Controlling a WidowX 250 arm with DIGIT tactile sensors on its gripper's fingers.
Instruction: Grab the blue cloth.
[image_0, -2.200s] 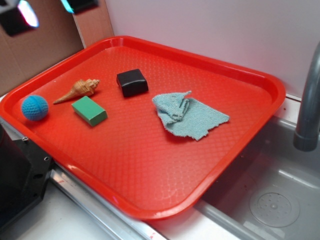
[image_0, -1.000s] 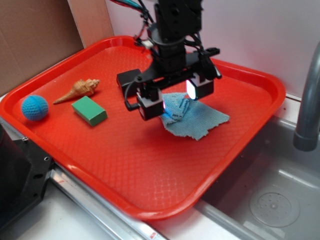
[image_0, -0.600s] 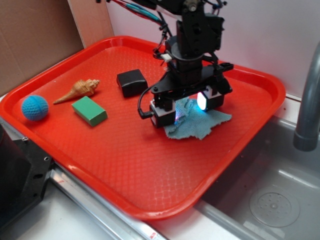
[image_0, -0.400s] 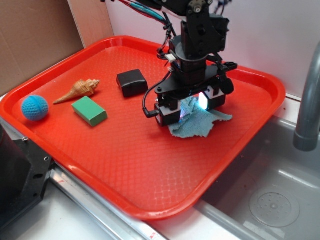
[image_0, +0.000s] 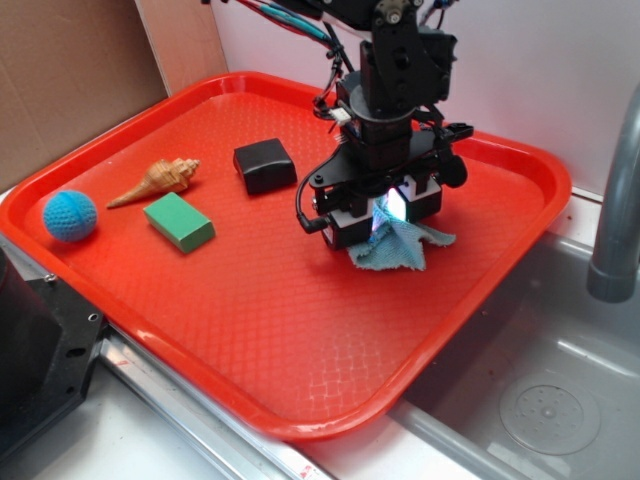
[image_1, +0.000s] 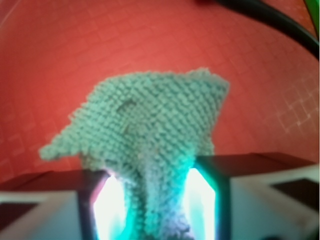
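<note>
The blue cloth is a pale blue-grey knitted rag, bunched up on the red tray right of centre. My gripper stands over it with both fingers pressed into its folds. In the wrist view the cloth fills the middle and narrows into a pinched bundle between the two glowing pads. The gripper is shut on that bundle. Part of the cloth is hidden behind the fingers in the exterior view.
A black block, a green block, a seashell and a round blue knitted ball lie on the tray's left half. A steel sink with a grey faucet pipe lies to the right.
The arm came in over the tray and dropped onto the cloth. Its fingers closed, and the cloth went from spread flat to gathered into a narrower bundle between them.
</note>
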